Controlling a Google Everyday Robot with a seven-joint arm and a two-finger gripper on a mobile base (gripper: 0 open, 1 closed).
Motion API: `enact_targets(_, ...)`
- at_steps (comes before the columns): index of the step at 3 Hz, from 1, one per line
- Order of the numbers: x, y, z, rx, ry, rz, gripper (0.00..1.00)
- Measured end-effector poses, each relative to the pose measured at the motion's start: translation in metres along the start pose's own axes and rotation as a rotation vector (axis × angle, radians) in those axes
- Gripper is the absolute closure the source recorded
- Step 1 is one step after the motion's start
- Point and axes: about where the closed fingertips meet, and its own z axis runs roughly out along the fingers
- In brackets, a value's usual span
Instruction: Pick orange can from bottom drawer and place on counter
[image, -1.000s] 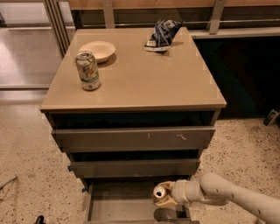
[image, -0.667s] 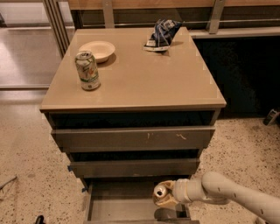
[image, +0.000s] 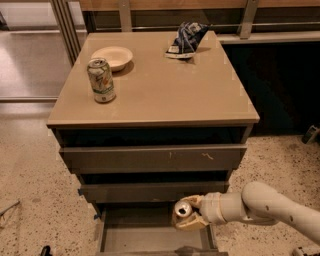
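The gripper (image: 186, 214), fingers clasping one orange can (image: 182, 209), hovers over bottom drawer (image: 150, 239) (of three).

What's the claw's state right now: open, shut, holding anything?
The claw: shut on the small orange-brown drink can with a silver top, above the floor of the open, shallow grey-brown bottom drawer.

A pale green-and-white can (image: 101, 80) stands upright at the left of the counter (image: 165, 95), just in front of a shallow cream bowl (image: 112, 56). A crumpled blue snack bag (image: 187, 39) (partly white) lies near the back edge. The middle drawer (image: 150, 191) sits just above the gripper (image: 184, 212).
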Motion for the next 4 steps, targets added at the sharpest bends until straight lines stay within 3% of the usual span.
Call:
enact_targets(1, -0.085, 0.002, -0.046, 0.002, 0.001, -0.033, 1.00)
enact_targets(2, -0.105, -0.001, -0.062, 0.025, 0.041, -0.084, 1.00)
enact_targets(3, -0.109, -0.002, -0.066, 0.026, 0.040, -0.083, 1.00)
enact_targets(4, -0.156, -0.007, -0.103, 0.033, 0.033, -0.070, 1.00)
